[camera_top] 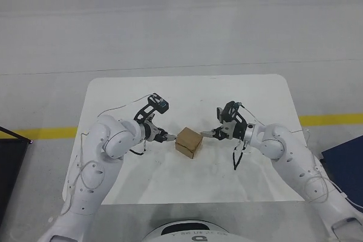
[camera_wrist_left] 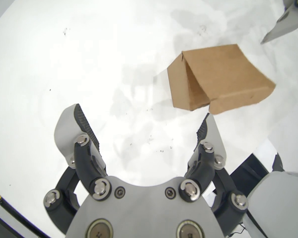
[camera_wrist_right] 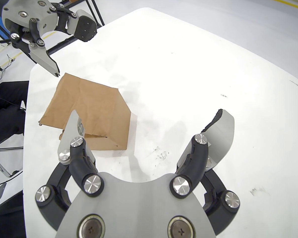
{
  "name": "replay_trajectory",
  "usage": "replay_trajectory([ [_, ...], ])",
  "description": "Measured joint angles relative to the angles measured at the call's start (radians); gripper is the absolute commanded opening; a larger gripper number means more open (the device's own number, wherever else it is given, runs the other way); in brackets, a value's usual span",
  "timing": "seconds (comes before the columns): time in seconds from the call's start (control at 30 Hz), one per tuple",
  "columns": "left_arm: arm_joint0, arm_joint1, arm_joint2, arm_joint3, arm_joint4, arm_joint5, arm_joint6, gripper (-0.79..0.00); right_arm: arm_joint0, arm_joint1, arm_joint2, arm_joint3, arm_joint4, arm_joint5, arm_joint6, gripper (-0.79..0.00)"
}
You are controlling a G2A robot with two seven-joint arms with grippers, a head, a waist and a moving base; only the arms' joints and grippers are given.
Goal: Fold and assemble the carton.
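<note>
Both my grippers are spread wide, nothing held: left gripper (camera_wrist_left: 142, 115) just left of the carton (camera_top: 189, 142), right gripper (camera_wrist_right: 147, 115) just right of it. Tips are close to the cardboard, can't tell if either touches. Carton sits mid-table (camera_top: 187, 97), roughly boxed up but not closed: top flap (camera_wrist_left: 226, 73) rides loose over the side wall, gap open underneath. My read: thin cardboard, very light, stiff across panels, hinges easily at creases, dents if squeezed hard. On this smooth top it will likely skate under a one-sided push, so I'd brace one wall with one gripper and work the flap with the other. Best hold looks like the flap's free edge near a crease with a light pinch, or a flat push down on the panel.
</note>
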Motion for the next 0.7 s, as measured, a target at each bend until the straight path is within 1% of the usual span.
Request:
replay_trajectory([
  [0.07,-0.022,-0.002,0.033,0.023,0.026,0.000,0.001,0.000,0.001,-0.002,-0.002,-0.004,0.015,0.008,0.024,0.000],
  [0.2,-0.070,-0.011,0.096,0.075,0.051,0.035,0.026,0.000,0.009,-0.006,-0.007,-0.006,0.050,0.028,0.077,0.000],
  [0.37,-0.118,-0.019,0.155,0.126,0.066,0.050,0.043,0.000,0.018,-0.011,-0.015,-0.007,0.061,0.037,0.109,0.000],
  [0.57,-0.148,-0.022,0.167,0.156,0.045,0.066,0.072,0.000,0.019,-0.014,-0.013,-0.001,0.073,0.035,0.125,0.000],
  [0.7,-0.157,-0.020,0.161,0.170,0.045,0.070,0.087,0.000,0.014,-0.016,0.004,0.018,0.155,0.040,0.115,-0.018],
])
